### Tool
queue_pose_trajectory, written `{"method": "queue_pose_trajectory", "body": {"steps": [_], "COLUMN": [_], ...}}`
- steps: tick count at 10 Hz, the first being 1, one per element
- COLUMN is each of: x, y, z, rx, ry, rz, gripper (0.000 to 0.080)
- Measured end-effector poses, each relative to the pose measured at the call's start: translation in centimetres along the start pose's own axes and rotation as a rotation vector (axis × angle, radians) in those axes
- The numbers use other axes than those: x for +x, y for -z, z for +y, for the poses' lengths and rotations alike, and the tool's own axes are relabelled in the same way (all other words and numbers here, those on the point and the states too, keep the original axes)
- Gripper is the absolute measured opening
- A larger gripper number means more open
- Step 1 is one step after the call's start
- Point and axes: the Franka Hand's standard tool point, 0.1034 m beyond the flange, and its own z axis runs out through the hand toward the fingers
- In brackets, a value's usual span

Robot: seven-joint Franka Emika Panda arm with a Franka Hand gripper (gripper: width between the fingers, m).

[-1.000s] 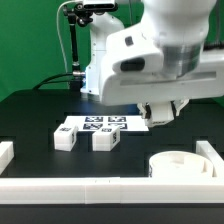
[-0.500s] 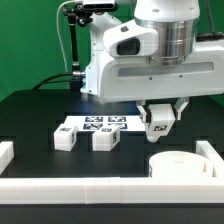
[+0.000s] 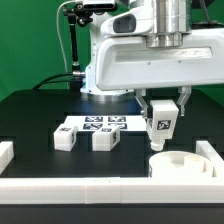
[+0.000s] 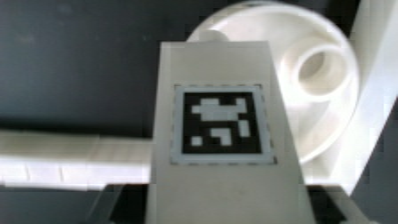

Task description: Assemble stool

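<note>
My gripper (image 3: 162, 122) is shut on a white stool leg (image 3: 160, 127) with a black-and-white tag and holds it upright in the air, just above and behind the round white seat disc (image 3: 180, 166) at the exterior view's right front. In the wrist view the leg (image 4: 219, 110) fills the middle, and the seat disc (image 4: 306, 70) with its round hole lies beyond it. Two more white legs (image 3: 66, 139) (image 3: 103, 141) lie on the black table left of centre.
The marker board (image 3: 97, 125) lies flat behind the two loose legs. Long white border bars (image 3: 90, 186) run along the table's front, with short ends at the left (image 3: 6, 153) and right (image 3: 208, 150). The robot's white base stands at the back.
My gripper has swung the held leg from tilted to upright and moved it a short way, closer over the seat disc. The loose legs have not moved.
</note>
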Motion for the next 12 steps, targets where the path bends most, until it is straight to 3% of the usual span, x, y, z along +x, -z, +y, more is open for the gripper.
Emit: {"method": "queue_pose_trajectory", "body": {"steps": [2, 4, 5, 6, 9, 12], "x": [0.6, 3.1, 3.5, 3.2, 3.3, 5.1], "y": [0.1, 0.4, -0.3, -1.2, -1.0, -1.2], "z": [-0.6, -1.4, -1.4, -1.4, -1.5, -2.1], "rx": [0.001, 0.007, 0.007, 0.006, 0.007, 0.011], "ry": [0.009, 0.019, 0.029, 0.030, 0.031, 0.037], "rz": [0.039, 0.052, 0.073, 0.066, 0.064, 0.068], "gripper": [0.0338, 0.0338, 0.0338, 0.0338, 0.0338, 0.0338]}}
